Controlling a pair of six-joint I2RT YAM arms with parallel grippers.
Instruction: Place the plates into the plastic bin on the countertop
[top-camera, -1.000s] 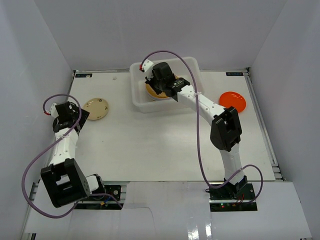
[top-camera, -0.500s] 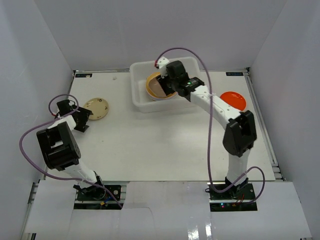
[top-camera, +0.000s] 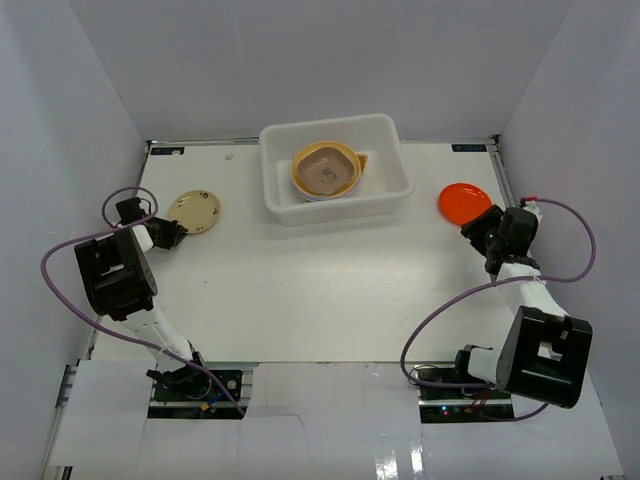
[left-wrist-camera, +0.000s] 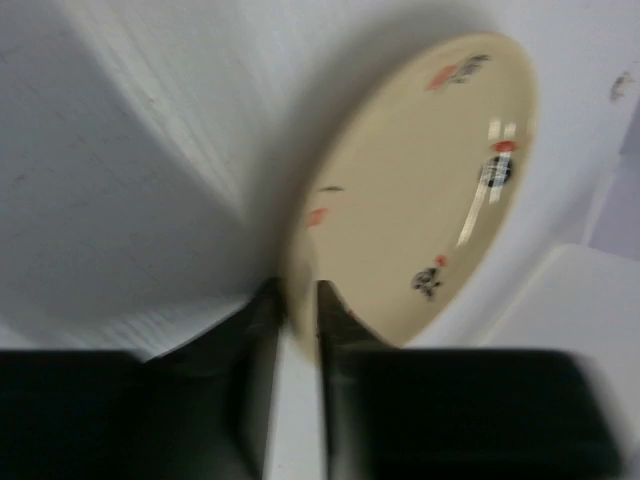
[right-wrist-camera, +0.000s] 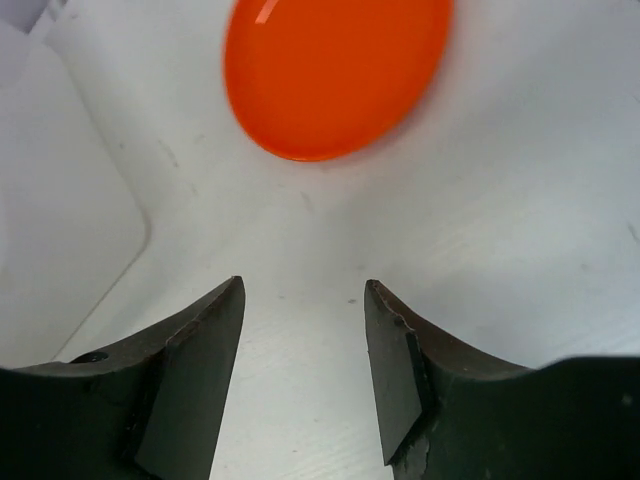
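Now L jaws clamped on cream plate (left-wrist-camera: 420, 190) at its rim; R jaws apart, orange plate (right-wrist-camera: 335, 70) at their 12 o'clock on worktop (right-wrist-camera: 520, 250), not touching.

I observed the left gripper (left-wrist-camera: 293, 320) pinched on the plate (left-wrist-camera: 420, 190) rim, arm folded back. The right gripper (right-wrist-camera: 303, 330) stood spread wide.

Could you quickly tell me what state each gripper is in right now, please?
Left gripper: closed on the rim of the cream plate.
Right gripper: open and empty, with the orange plate just ahead.
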